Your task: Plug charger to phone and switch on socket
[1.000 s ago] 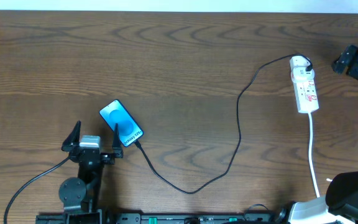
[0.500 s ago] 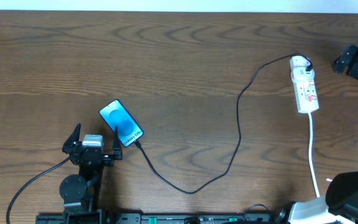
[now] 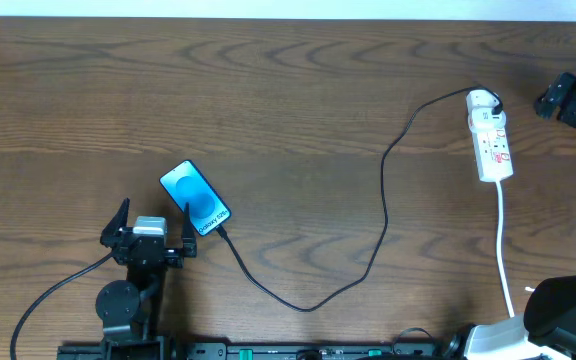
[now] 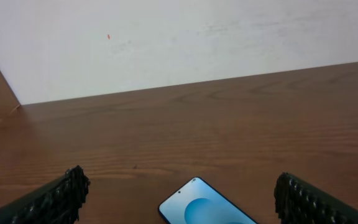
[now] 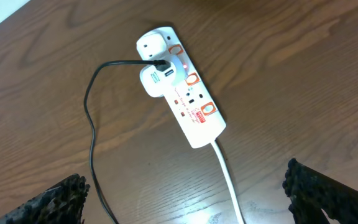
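Left hand [image 3: 152,228] spread; charger [image 3: 384,210] meets phone [image 3: 195,197] overhead only.

Your table [image 3: 288,90] is dark brown wood, smooth, with plain grain and a soft sheen. At eight o'clock in the overhead view, the phone [image 3: 195,198] shows you a glossy, glass-like blue screen inside a black edge. At two o'clock the socket [image 3: 491,140] is smooth white plastic with a slight gloss, and its white cord [image 3: 505,250] looks equally smooth. The charger [image 3: 383,200] is thin, black and matt. On the left gripper [image 4: 179,186] the fingers [image 4: 58,198] are black, matt and closely ridged; you see the same finish on the right gripper [image 5: 185,186]. The wall [image 4: 166,43], at twelve o'clock in the left wrist view, is matt white, faintly scuffed.
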